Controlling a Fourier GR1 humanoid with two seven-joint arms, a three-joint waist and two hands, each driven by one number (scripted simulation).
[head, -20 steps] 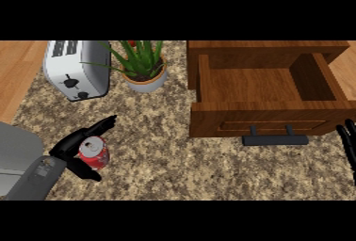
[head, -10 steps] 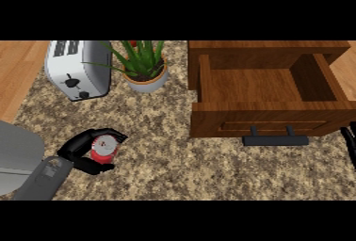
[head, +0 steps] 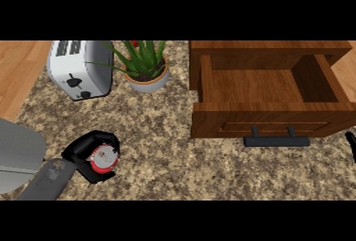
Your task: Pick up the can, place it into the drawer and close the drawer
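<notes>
While drawer (head: 268, 87) gapes with bare floor, left hand (head: 87, 153) fingers curl round can (head: 104, 159); right fingers unclear.

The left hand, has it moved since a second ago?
Yes. The black left hand, once open beside the red can, has curled its fingers around it, staying low-left of the wooden drawer.

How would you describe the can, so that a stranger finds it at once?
Start at the open wooden drawer on the right, then cross the speckled counter to its lower left. There the left hand curls around the can: small, red, with a silver top.
</notes>
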